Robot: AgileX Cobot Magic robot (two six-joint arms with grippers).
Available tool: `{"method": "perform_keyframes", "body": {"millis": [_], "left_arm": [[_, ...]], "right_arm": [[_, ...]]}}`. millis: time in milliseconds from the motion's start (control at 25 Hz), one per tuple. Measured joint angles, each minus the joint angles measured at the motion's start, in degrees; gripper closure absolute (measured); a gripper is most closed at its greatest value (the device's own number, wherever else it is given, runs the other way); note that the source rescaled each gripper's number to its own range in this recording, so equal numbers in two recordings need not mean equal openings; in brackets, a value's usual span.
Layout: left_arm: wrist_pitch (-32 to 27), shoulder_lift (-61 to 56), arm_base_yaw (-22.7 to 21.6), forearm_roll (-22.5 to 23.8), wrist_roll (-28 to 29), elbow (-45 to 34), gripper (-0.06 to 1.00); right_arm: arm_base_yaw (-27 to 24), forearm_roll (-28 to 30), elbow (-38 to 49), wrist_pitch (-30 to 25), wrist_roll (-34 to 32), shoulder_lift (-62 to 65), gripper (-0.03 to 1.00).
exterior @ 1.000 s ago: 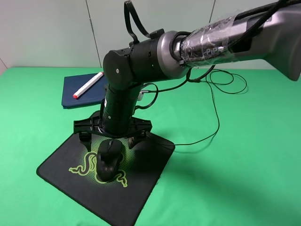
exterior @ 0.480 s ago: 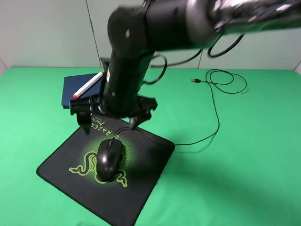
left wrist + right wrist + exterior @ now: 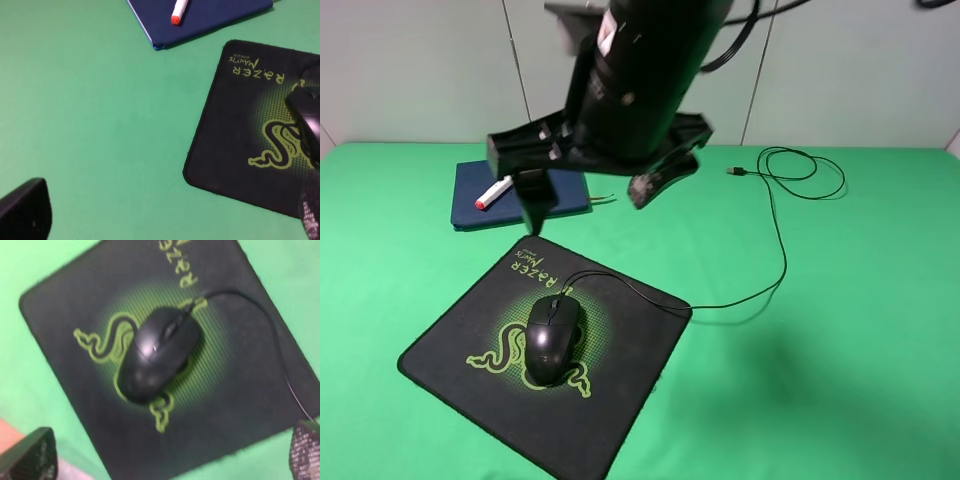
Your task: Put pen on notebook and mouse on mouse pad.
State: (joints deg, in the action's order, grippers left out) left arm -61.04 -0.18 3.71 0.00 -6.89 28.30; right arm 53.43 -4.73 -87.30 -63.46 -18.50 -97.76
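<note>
On the green surface (image 3: 840,330), far left, the pen (image 3: 493,192) lies on the navy notebook (image 3: 480,195). Nearer the camera, the black mouse (image 3: 552,339) sits on the Razer mouse pad (image 3: 450,350), over its green snake logo, with its cable (image 3: 775,240) trailing off to the right. My right hand (image 3: 590,195) hangs above the pad, fingers spread wide and holding nothing. My left hand (image 3: 165,210) is also spread apart and holds nothing.
</note>
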Motion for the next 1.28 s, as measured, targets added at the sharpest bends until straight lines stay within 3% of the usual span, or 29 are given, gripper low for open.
{"method": "perform_keyframes", "body": {"millis": [160, 400, 680, 960, 1280], "left_arm": [[0.0, 0.0, 0.0, 0.0, 0.0, 0.0, -0.06], [0.0, 0.0, 0.0, 0.0, 0.0, 0.0, -0.06], [0.0, 0.0, 0.0, 0.0, 0.0, 0.0, -0.06], [0.0, 0.0, 0.0, 0.0, 0.0, 0.0, -0.06], [0.0, 0.0, 0.0, 0.0, 0.0, 0.0, -0.06]], "right_arm": [[0.0, 0.1, 0.1, -5.6, 2.7, 2.6, -0.03], [0.0, -2.3, 4.6, -6.2, 5.1, 7.5, -0.03], [0.0, -3.7, 17.9, -6.5, 8.3, 18.8, -0.03], [0.0, 0.8, 27.9, -6.7, 11.8, 34.1, -0.03], [0.0, 1.2, 32.0, -6.8, 12.1, 49.5, -0.03]]}}
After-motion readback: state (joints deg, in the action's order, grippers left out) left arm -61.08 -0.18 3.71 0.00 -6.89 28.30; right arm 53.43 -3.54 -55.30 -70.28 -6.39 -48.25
